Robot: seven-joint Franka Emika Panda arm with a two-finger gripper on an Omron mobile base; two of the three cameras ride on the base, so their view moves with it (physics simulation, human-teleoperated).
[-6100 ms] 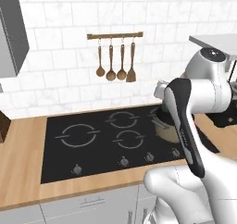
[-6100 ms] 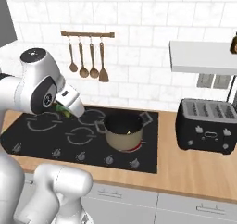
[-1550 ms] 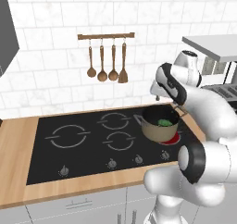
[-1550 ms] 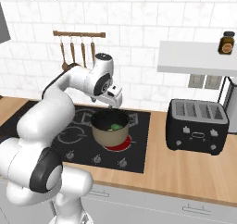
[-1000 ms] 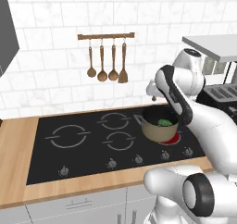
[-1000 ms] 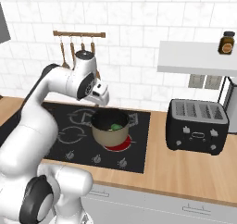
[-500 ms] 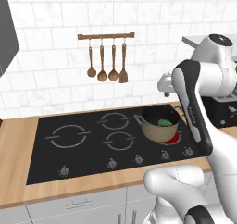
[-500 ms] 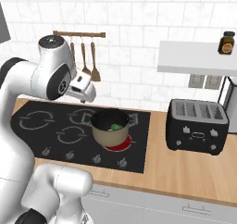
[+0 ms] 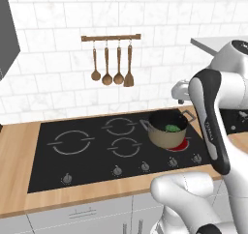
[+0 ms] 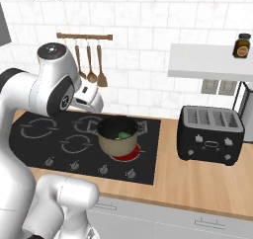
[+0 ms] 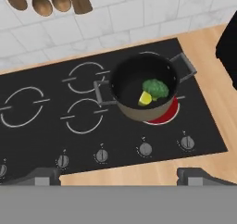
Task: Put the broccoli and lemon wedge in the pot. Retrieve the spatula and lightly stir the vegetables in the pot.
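Observation:
The beige pot (image 11: 143, 90) with its dark rim stands on the front right burner of the black hob (image 11: 55, 126). Inside it lie the dark green broccoli (image 11: 156, 89) and, touching it, the yellow lemon wedge (image 11: 145, 98). The same pot (image 9: 167, 130) (image 10: 117, 137) shows green inside from both base views. My gripper (image 11: 119, 176) hangs high above the hob's front edge, open and empty, its fingertips (image 11: 42, 175) far apart. From the right base view the hand (image 10: 89, 99) sits above and left of the pot. The spatula hangs on the wall rail.
Brown wooden utensils (image 9: 112, 72) hang on a rail on the tiled wall behind the hob. The burner (image 10: 130, 156) under the pot glows red. A black toaster (image 10: 210, 134) stands on the wooden counter to the right, under a shelf holding a jar (image 10: 242, 45).
Earlier the gripper carried the broccoli; both vegetables now lie in the pot. Over the last second the hand barely moved, still empty.

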